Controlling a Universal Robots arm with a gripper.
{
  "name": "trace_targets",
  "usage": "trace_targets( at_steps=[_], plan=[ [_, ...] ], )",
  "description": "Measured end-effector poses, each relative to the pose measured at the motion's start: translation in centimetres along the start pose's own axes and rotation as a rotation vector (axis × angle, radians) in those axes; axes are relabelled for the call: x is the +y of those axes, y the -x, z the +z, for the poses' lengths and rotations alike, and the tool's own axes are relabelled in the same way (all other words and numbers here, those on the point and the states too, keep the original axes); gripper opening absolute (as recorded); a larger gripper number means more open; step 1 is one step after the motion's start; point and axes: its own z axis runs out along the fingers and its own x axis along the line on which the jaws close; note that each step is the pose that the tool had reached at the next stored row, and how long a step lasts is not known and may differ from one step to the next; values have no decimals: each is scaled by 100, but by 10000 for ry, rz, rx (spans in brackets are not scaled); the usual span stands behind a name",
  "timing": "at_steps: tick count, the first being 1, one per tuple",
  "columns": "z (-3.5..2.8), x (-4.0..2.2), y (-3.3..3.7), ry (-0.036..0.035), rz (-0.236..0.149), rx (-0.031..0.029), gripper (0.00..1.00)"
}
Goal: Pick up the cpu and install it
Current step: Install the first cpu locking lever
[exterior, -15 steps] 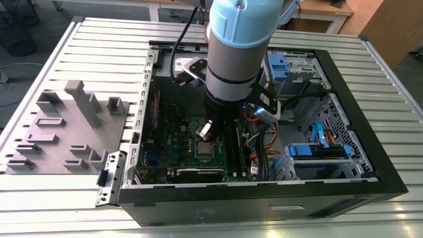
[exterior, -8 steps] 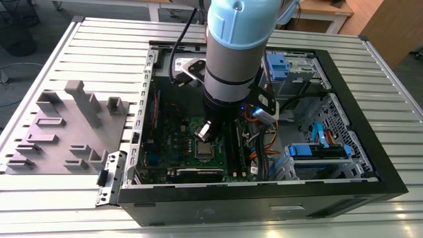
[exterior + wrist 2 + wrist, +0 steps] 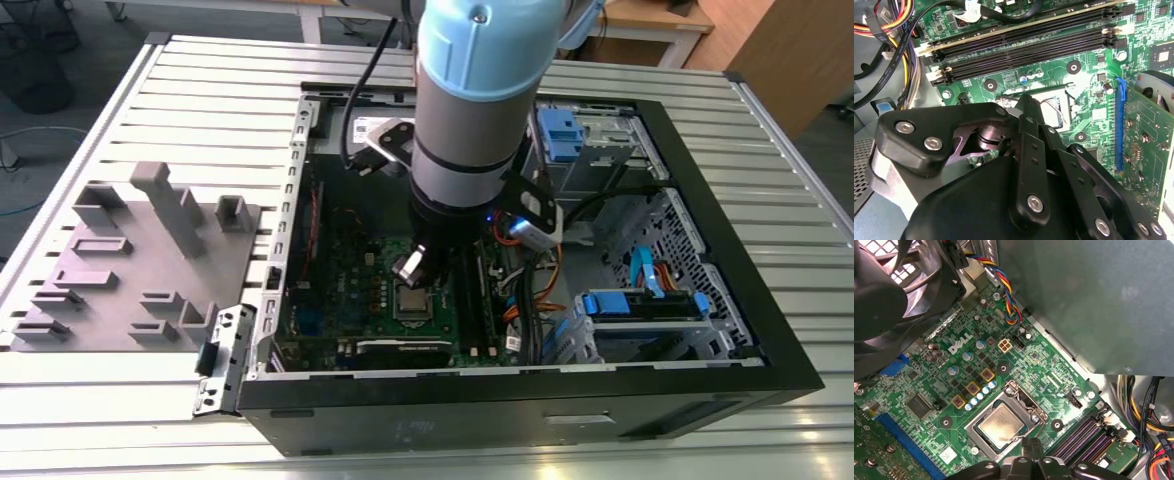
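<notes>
I see the cpu (image 3: 1000, 426) already seated inside the silver socket frame (image 3: 1021, 402) on the green motherboard (image 3: 929, 405). My gripper (image 3: 1032, 447) hovers just above the frame's edge beside the memory slots (image 3: 1086, 437); its jaws are shut on nothing. I judge placement done, the frame not yet latched.
</notes>
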Motion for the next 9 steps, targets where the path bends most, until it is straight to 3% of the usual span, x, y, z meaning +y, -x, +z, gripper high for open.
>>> trace_targets(
  at_steps=[9],
  plan=[
    [3,0,-29,-20,0,23,11]
  ],
)
